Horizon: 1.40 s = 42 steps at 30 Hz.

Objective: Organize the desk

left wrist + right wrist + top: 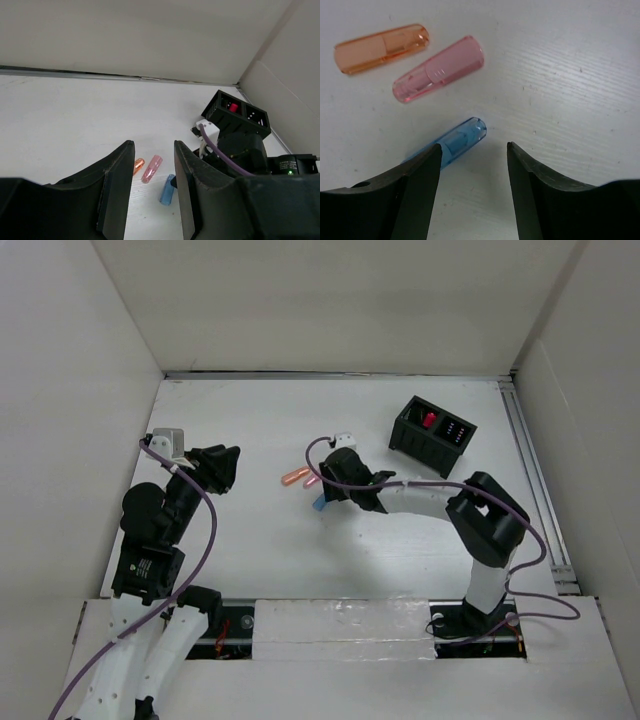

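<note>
Three small translucent caps lie together on the white desk [250, 420]: an orange one [292, 479], a pink one [311, 481] and a blue one [320, 503]. My right gripper [328, 494] hangs low over them, open and empty. In the right wrist view [474, 146] the blue cap [460, 140] lies at its left finger, one end reaching into the gap, with the pink cap [440, 67] and orange cap [380, 48] beyond. My left gripper [226, 468] is open and empty at the desk's left, facing the caps [152, 168] from a distance.
A black compartment box [432, 435] holding a red item stands at the back right; it also shows in the left wrist view [235, 117]. White wall panels enclose the desk on three sides. A metal rail [535, 480] runs along the right edge.
</note>
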Each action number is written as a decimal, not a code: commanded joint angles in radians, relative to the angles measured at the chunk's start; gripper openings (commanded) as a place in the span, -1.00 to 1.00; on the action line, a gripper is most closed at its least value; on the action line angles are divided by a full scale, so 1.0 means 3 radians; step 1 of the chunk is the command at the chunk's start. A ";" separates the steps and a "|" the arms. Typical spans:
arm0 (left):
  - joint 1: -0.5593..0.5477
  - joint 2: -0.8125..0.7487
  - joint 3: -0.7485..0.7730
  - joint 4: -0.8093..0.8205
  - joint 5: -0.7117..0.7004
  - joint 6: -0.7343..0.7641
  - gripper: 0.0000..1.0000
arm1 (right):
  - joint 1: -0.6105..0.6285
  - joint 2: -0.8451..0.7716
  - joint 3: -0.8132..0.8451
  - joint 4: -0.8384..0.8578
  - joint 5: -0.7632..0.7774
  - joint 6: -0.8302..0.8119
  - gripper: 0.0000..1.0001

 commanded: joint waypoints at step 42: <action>-0.0013 -0.0026 0.0005 0.0119 0.0050 0.0033 -0.34 | 0.0238 0.0620 0.0350 -0.0575 0.0260 0.0119 -0.27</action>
